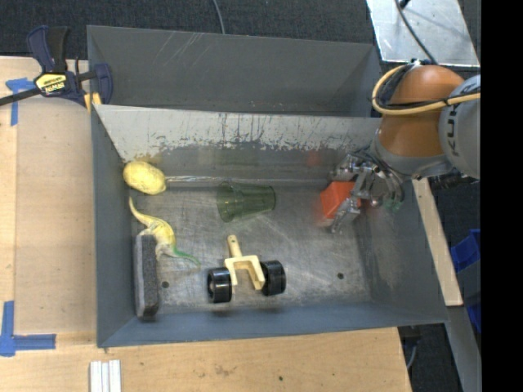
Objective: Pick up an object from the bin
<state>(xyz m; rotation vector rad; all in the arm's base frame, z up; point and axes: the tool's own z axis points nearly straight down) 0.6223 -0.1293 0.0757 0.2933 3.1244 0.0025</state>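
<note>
My gripper hangs at the right side of the bin, close to the right wall. An orange-red block-shaped thing sits between its fingers, and the fingers are shut on it. The block appears lifted a little off the bin floor. A dark green translucent cup lies on its side in the middle of the bin, to the left of the gripper. Near the front, a cream-coloured toy axle with two black wheels rests on the floor.
A yellow lemon-like ball lies at the left wall. Below it are a yellow curved toy with a green stem and a long dark grey block along the left wall. The arm's orange dome stands above the right rim.
</note>
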